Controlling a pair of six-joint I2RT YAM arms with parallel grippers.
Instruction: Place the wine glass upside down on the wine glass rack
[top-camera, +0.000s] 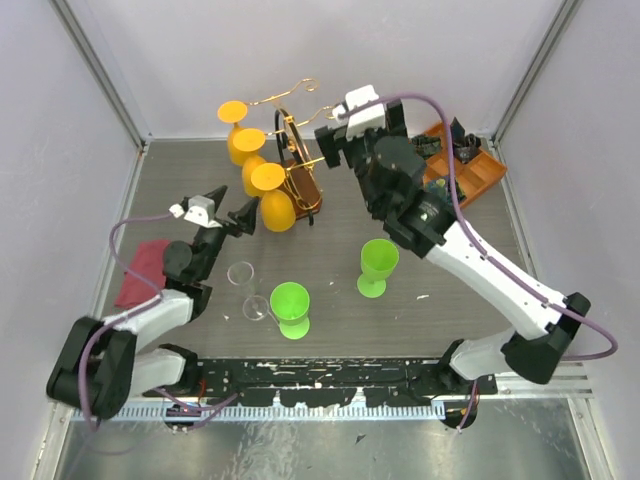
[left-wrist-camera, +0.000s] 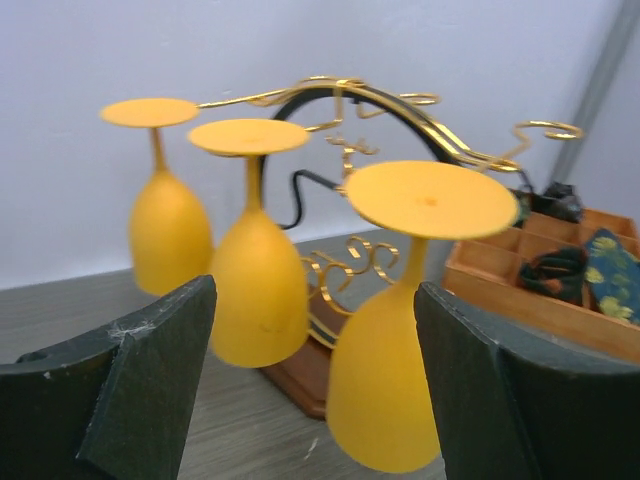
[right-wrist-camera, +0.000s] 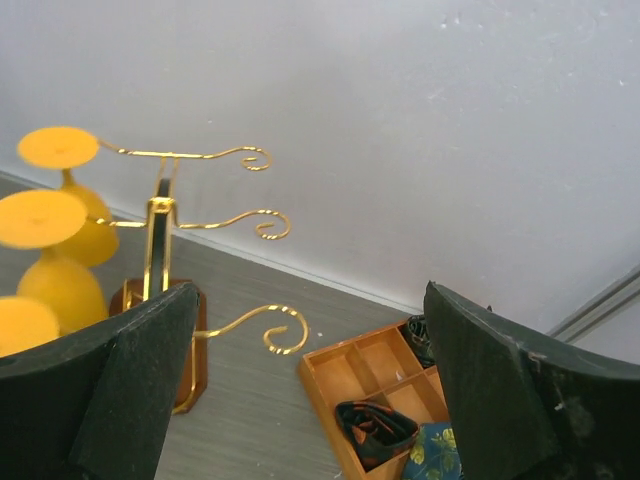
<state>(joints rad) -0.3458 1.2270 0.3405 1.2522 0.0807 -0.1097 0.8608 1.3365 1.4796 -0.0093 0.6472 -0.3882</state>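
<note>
**Rack** (top-camera: 300, 178): gold wire arms with scroll ends, dark hoop and brown wooden base. It stands at 11 o'clock on the table (top-camera: 185, 170).

**Orange glasses**: three hang on the rack, bowl down and foot up. The front glass (top-camera: 278, 208) is at the rack's 7 o'clock.

**Left claw** (top-camera: 235, 205): released, fingers spread, at the front glass's 9 o'clock.

**Right claw** (top-camera: 335, 142): released and empty, at the rack's 2 o'clock.

**Top view only**: two green glasses (top-camera: 378, 262) stand upright at 6 o'clock.

**Right wrist view**: three bare scrolls, and a tray (right-wrist-camera: 330, 365) with its compartments.
</note>
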